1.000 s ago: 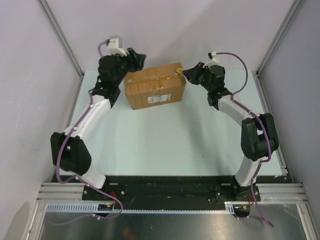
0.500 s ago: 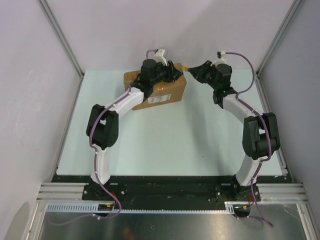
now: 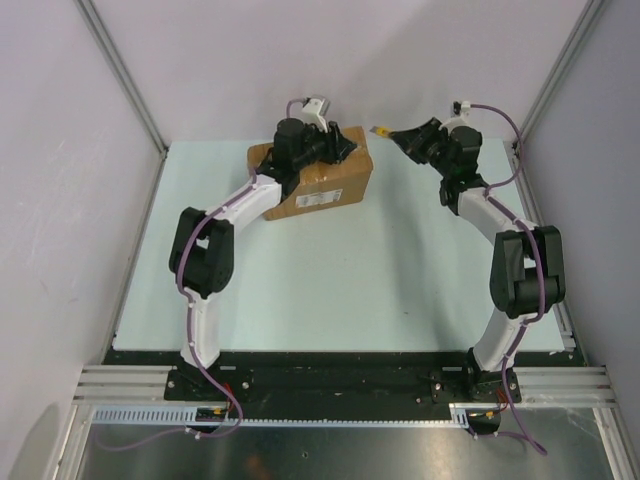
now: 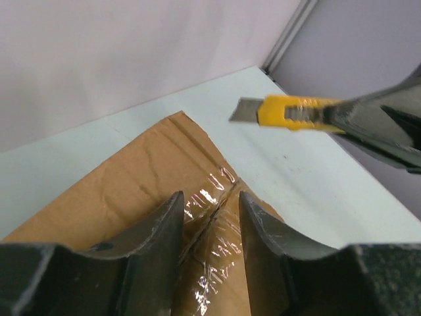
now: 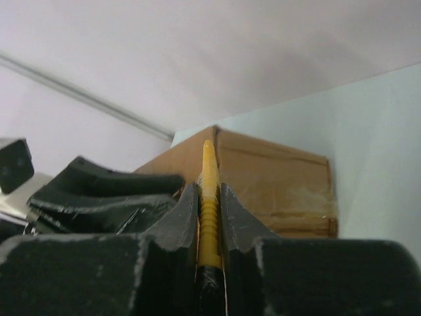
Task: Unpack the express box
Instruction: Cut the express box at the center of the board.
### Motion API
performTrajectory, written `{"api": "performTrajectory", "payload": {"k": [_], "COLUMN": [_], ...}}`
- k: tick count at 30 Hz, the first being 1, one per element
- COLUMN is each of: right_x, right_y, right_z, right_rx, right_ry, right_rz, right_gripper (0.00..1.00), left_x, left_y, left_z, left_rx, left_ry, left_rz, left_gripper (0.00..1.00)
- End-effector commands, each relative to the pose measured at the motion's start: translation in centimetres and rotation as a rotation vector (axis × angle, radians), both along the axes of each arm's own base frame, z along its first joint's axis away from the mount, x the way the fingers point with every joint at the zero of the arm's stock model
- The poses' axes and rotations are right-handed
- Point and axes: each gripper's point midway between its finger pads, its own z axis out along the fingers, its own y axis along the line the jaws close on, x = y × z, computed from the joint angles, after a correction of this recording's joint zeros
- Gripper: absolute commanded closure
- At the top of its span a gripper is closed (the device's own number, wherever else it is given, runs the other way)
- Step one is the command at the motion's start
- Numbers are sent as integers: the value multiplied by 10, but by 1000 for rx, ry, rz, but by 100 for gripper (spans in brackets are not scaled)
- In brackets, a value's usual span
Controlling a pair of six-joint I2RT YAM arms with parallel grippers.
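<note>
Directly beneath the left gripper the express box blocks any descent, its parted fingers straddling the taped seam. Ahead and to its right hangs the utility knife, clamped in the right gripper — open table lies under the blade. Farther ahead, the back wall closes the way.

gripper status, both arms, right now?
Left gripper: open, empty, above the express box.
Right gripper: closed on the yellow utility knife.
</note>
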Motion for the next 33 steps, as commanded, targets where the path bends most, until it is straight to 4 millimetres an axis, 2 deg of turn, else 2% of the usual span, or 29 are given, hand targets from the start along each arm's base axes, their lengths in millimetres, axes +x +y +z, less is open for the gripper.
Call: {"api": "performTrajectory", "payload": {"k": [1,2,3,6,8,9,14,15,16,18,19,23,32,33], "right_x": [-15,-19,-19,-21,-18,-13,0,1,6,10,14,20,26,28], "right_y": [16,18,20,22,19,13,1,0,-3,-5,-5,3,4,6], "right_z": [23,20,18,4,-5,-13,-20,-13,-25,-22,-33,-31,-2,-7], "right_rx": [41,37,36,28,26,31,135,167,191,243,251,293,408,413], "right_ry": [-103,-106,-104,-92,-78,-62,-77,-116,-96,-114,-96,-108,-168,-156], "right_rz": [97,120,131,149,143,133,135,141,142,145,149,189,214,221], "right_gripper": [100,100,100,100,100,100,100,100,100,100,100,100,100,100], "left_x": [14,19,25,37,45,48,51,50,48,48,47,41,33,32], "left_y": [20,26,28,41,51,52,60,59,59,58,58,55,53,52], "left_z": [-39,-57,-53,-63,-65,-72,-94,-98,-101,-105,-106,-112,-127,-125], "left_rx": [166,206,224,257,269,282,356,364,374,390,395,411,429,428], "left_ry": [41,82,64,82,96,103,137,139,142,139,140,141,165,164], "left_rz": [77,112,117,190,244,243,265,256,248,240,237,204,184,185], "left_gripper": [55,55,56,57,58,59,65,67,67,68,68,68,68,68]}}
